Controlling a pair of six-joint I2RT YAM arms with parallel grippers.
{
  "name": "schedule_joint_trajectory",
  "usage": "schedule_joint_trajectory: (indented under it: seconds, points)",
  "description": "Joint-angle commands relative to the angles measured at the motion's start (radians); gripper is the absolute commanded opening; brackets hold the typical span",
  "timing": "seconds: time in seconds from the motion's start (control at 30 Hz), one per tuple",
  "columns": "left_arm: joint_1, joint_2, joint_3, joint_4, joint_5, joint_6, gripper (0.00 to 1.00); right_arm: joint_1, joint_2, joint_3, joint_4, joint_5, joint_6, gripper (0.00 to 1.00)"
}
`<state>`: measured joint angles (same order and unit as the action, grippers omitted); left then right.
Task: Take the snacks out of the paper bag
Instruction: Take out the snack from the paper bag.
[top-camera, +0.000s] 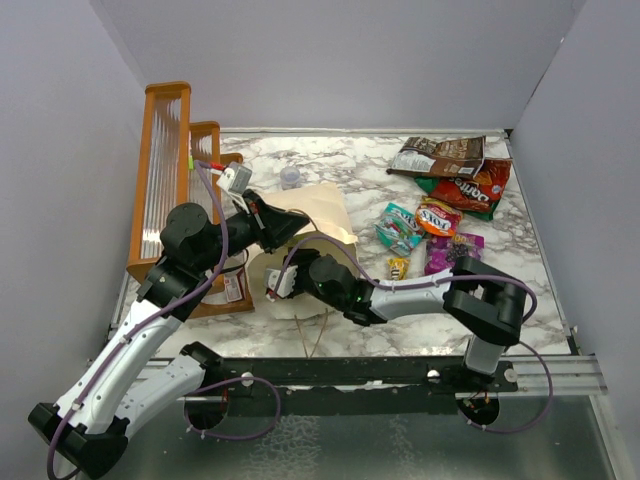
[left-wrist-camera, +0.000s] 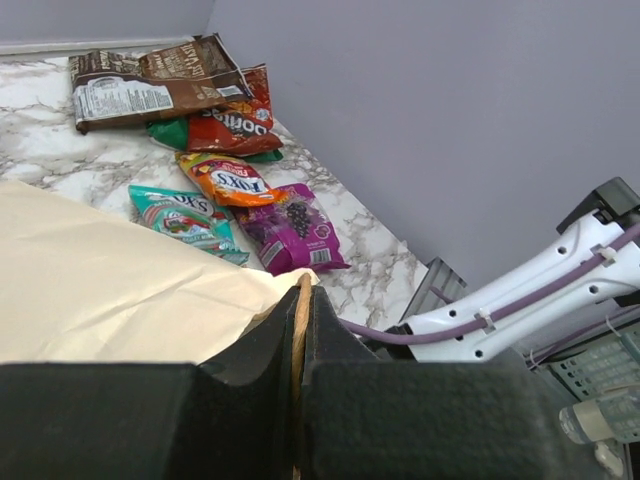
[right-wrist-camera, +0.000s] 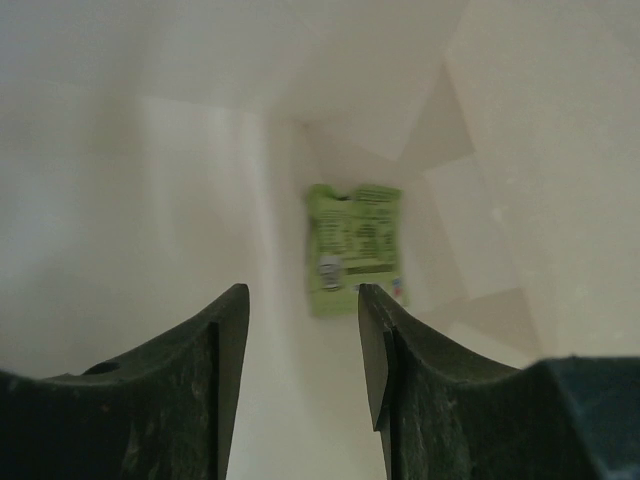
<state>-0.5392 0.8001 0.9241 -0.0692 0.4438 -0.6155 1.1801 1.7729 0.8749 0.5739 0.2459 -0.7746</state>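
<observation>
A lab booth: plain grey walls (top-camera: 350, 60) enclose a marble tabletop (top-camera: 340, 172).

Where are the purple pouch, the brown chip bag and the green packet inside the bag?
purple pouch (left-wrist-camera: 295, 228): left wrist view, middle of its front.
brown chip bag (top-camera: 440, 156): top external view, middle of its printed face.
green packet (right-wrist-camera: 355, 248): right wrist view, middle of its printed side.

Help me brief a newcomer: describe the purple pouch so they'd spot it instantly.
Start at the big cream paper bag mid-table; loose snacks lie to its right. The purple pouch sits on the near side of the orange packet, and it alone is purple, with dark fruit pictured.
</observation>
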Motion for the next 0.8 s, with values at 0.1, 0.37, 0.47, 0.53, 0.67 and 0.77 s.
schedule_joint_trajectory:
  seconds: [0.1, 0.37, 0.47, 0.53, 0.67, 0.77]
  points:
    - [-0.003, -0.004, 0.037, 0.03, 0.085, -0.006, 0.0, -0.056, 0.129, 0.108, -0.013, -0.114, -0.106, 0.6]
    - [-0.004, 0.001, 0.042, 0.039, 0.128, -0.009, 0.0, -0.112, 0.239, 0.159, 0.013, -0.125, -0.03, 0.61]
    - [-0.003, 0.001, 0.044, 0.042, 0.144, -0.008, 0.0, -0.121, 0.267, 0.176, 0.023, -0.123, -0.038, 0.6]
    - [-0.003, 0.004, 0.045, 0.049, 0.159, -0.009, 0.0, -0.122, 0.288, 0.198, 0.023, -0.12, -0.038, 0.61]
    - [-0.004, 0.016, 0.046, 0.068, 0.192, -0.018, 0.0, -0.131, 0.333, 0.248, 0.024, -0.145, -0.008, 0.69]
    - [-0.004, 0.028, 0.05, 0.081, 0.214, -0.028, 0.0, -0.134, 0.39, 0.307, 0.042, -0.115, -0.002, 0.72]
